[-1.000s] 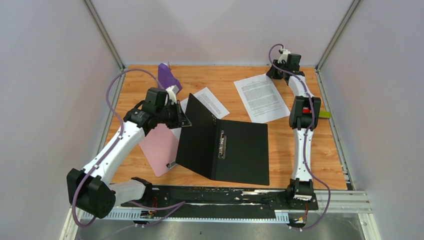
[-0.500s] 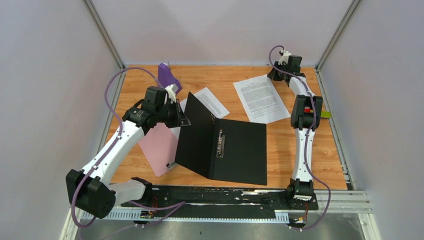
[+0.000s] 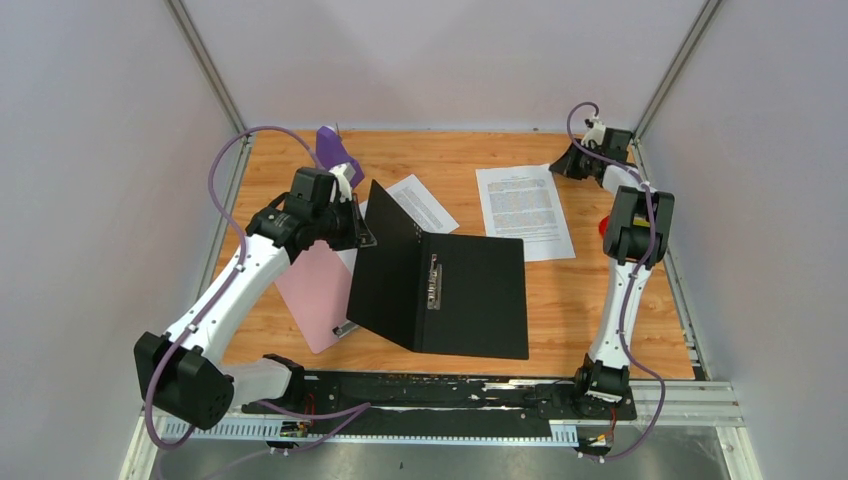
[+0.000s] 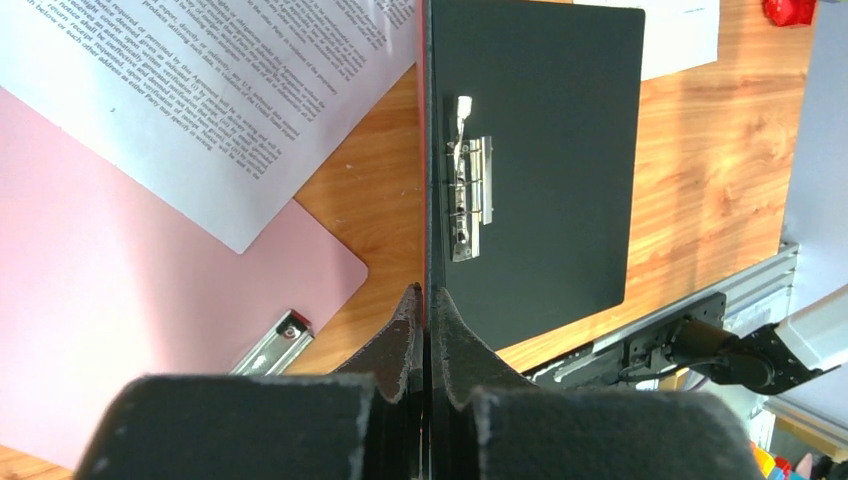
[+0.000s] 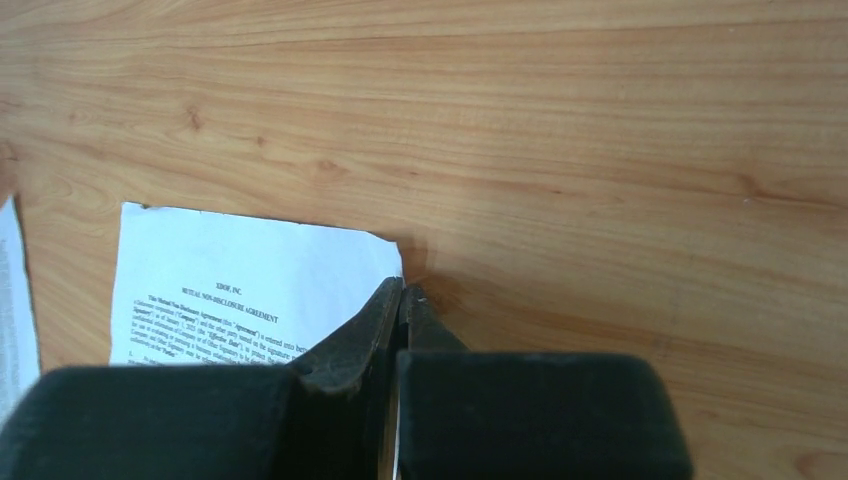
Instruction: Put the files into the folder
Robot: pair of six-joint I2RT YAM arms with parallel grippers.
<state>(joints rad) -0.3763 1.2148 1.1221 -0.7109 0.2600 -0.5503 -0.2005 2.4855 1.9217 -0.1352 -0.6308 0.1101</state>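
The folder (image 3: 470, 295) had its raised cover pinched by the left end effector (image 3: 364, 234). That cover stood as a slanted wall across the middle of the bench (image 3: 570, 310), barring the way in from the left. The folder's flat black half lay reachable from above and from the right. Left of the wall were the pink clipboard (image 3: 315, 290), the left sheet (image 3: 425, 205) and a purple object (image 3: 337, 152). Bare wood ran between the folder and the right arm (image 3: 628, 260). The far-right sheet (image 3: 524, 210) lay flat, its corner under the closed right end effector (image 3: 557, 167).

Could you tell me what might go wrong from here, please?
The right hand pinches only a corner of the printed sheet, so dragging may tear it. The left hand grips the raised cover of the folder by its edge; a slip could drop it shut. The second sheet lies behind that cover, awkward to reach.
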